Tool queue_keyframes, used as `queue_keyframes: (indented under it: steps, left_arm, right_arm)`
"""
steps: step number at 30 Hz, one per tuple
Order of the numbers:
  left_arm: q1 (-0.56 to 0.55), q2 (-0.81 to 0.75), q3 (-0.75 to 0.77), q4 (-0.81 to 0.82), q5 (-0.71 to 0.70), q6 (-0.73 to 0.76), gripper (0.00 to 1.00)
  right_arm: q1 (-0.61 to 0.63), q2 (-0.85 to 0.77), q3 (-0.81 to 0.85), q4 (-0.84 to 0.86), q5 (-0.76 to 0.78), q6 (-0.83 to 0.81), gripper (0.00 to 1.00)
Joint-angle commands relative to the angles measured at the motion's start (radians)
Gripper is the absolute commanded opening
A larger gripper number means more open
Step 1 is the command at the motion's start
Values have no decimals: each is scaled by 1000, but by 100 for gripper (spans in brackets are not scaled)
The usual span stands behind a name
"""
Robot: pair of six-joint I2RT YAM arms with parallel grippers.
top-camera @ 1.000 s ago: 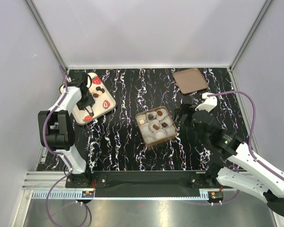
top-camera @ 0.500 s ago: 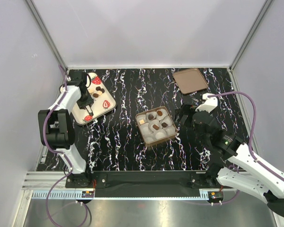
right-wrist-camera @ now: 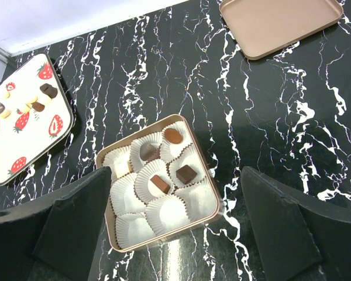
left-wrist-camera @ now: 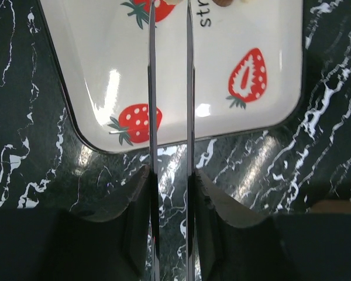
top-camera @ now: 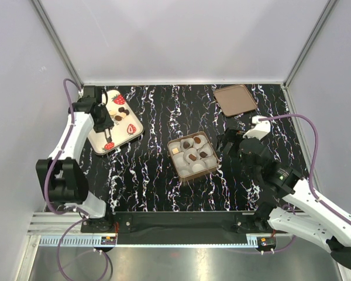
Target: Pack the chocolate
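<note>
Starting at the middle of the worktop (top-camera: 146, 170), we find the box (right-wrist-camera: 138, 135) with chocolates (right-wrist-camera: 159, 183) in several paper cups, while the cups (right-wrist-camera: 136, 227) on its nearer side are empty. Just right of it, the right fingers (top-camera: 229, 140) hang spread wide and hold nothing; they have not moved in the last second.

Further back, by the left edge, the strawberry tray (top-camera: 123, 136) carries the loose chocolates (top-camera: 124, 109) not yet packed. The change is here: the left arm has straightened and lifted, and the left fingers (top-camera: 104, 122) have drifted a little toward the far-left corner, over the tray. In the wrist view they are drawn to a narrow slit with white tray showing through. Their tips run off the top of that view, so we cannot tell whether a piece is pinched there.

We judge this as the lift after a pick. If a chocolate is held, the carry to an empty cup comes next; if not, another try.

In the far-right corner lies the lid (top-camera: 235, 99), apart.
</note>
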Motion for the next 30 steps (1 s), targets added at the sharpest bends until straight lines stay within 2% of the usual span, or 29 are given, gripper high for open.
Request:
queue_keyframes:
  steps: [1,7,10,16,18,24,30]
  left_arm:
    - [-38,-91,-19,-10,48,39,32]
    - [-234,-187,8,-41,80,98,31]
    - [-435,-226,1,-38,88,90,31]
    - [-688,-316,-70,-43,43,52,30]
    - [-742,-335,-104,-26,71,29,30]
    - [-871,-332,-141,-49,34,-53,30]
    - [-951,-295,-142,-93,-24,-115,30]
  right_arm:
    - [-8,-13,20,-9,31,17,100]
    - [-6,-22,35,-33,46,18,100]
    - [-6,-24,43,-47,54,23,100]
    - [-8,-33,63,-93,68,36,100]
    - [-6,-36,64,-101,71,40,100]
    - [-6,-35,72,-113,77,56,100]
    - [-6,-33,78,-122,65,76,100]
